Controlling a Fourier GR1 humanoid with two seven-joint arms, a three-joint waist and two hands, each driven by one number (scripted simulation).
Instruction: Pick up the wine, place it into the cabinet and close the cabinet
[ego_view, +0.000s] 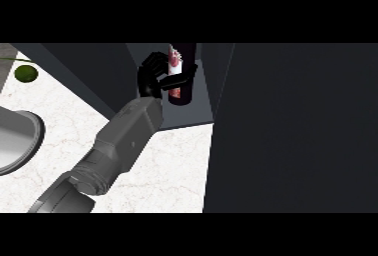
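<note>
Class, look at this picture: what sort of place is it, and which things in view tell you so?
Most likely a kitchen. A pale marble-look counter runs up to a dark cabinet, a metal pot-like object sits at the left edge, and the robot hand holds a wine bottle inside the cabinet.

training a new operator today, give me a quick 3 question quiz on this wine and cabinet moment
1. True or false: the wine bottle stands alone on the marble counter.
2. Which does the hand curl round? A) the green round object B) the wine bottle C) the pot-like object's rim
3. Fill in: the bottle is inside the open ____.

Key: 1. False, it is held inside the cabinet. 2. B. 3. cabinet; its dark door stands open at the view's right.
</note>
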